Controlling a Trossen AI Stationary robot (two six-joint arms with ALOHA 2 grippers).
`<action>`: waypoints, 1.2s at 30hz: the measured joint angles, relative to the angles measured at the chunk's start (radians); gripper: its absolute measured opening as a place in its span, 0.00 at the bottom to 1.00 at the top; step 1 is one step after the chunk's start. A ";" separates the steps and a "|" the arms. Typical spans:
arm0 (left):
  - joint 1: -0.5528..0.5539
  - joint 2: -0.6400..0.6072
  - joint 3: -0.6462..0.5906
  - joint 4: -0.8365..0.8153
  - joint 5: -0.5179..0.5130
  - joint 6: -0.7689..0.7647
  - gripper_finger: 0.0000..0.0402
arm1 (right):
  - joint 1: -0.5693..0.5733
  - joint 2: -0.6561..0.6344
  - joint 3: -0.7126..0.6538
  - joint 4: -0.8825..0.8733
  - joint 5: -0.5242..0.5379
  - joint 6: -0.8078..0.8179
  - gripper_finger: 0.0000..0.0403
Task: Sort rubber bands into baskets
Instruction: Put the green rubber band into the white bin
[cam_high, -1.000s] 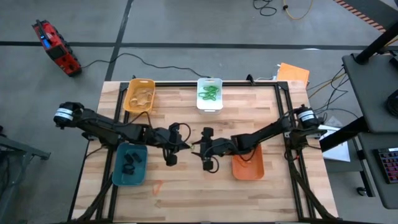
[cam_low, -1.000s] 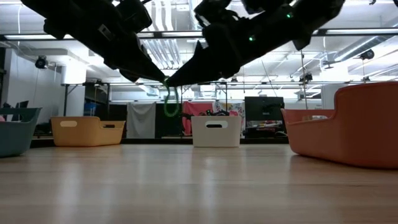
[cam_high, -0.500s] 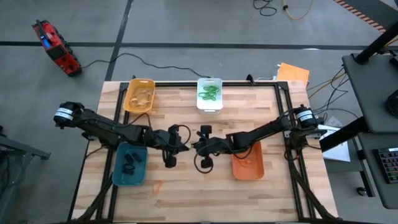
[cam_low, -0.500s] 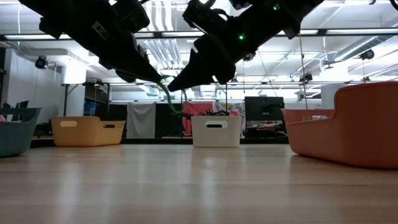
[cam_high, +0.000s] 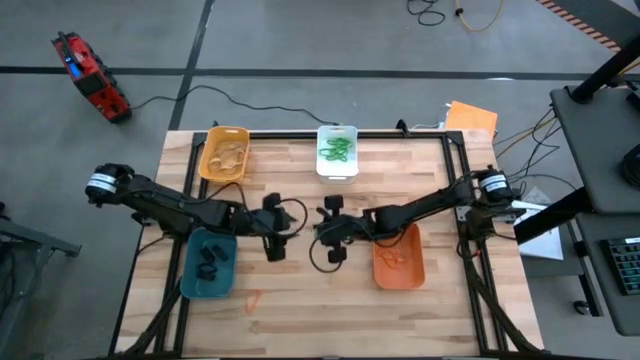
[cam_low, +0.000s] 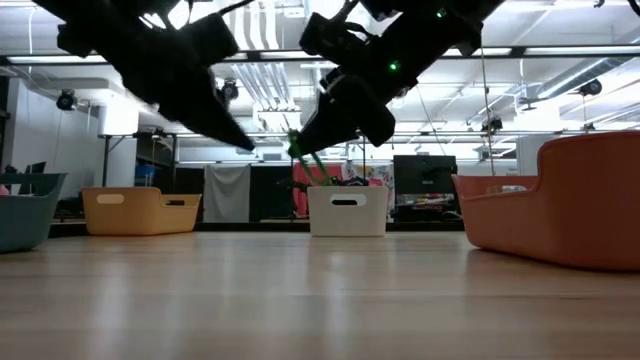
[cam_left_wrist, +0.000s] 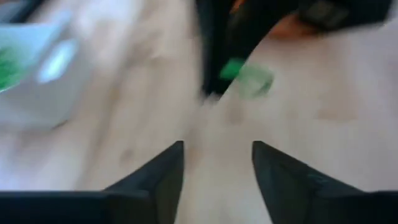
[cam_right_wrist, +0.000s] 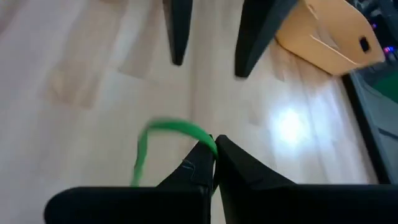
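While both arms hang over the middle of the table (cam_high: 300, 300), the green rubber band (cam_right_wrist: 163, 146) is pinched in the right gripper (cam_right_wrist: 213, 148), whose fingers are pressed together on it so the loop dangles off the tips. You can see it from the low view too, a green strand (cam_low: 308, 160) slanting down from the right gripper (cam_low: 300, 148) well above the wood.

The left gripper (cam_left_wrist: 217, 158) sits just beside it, tips facing the right one, with its 2 fingers spread apart and nothing between them. So the band belongs to the right arm only.

For the next move, my guess is what matters is where the white basket (cam_high: 337, 152) lies from those closed jaws: it's toward the far edge of the table, nearly straight ahead of the gripper pair from above, and it already has a clump of green bands (cam_high: 336, 149) in it. The right arm is the one holding and looks about as near to it as the left, so it seems the natural one to carry.

The other 3 baskets:
- yellow basket (cam_high: 224, 153) at the far left, tan bands inside
- teal basket (cam_high: 209, 265) under the left arm, dark bands inside
- orange basket (cam_high: 398, 266) under the right arm

Loop hangs floppy, so it could snag the basket rim on the way in.
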 joint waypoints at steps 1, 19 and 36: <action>0.001 -0.004 0.005 -0.045 -0.049 -0.002 0.45 | -0.011 -0.011 0.000 -0.019 0.001 -0.005 0.02; -0.026 -0.019 0.168 -0.663 -0.101 -0.290 0.59 | -0.511 -0.157 0.000 -0.121 -0.128 0.056 0.02; -0.063 -0.019 0.162 -0.692 0.136 -0.443 0.59 | -0.691 -0.122 0.127 -0.206 -0.317 0.291 0.30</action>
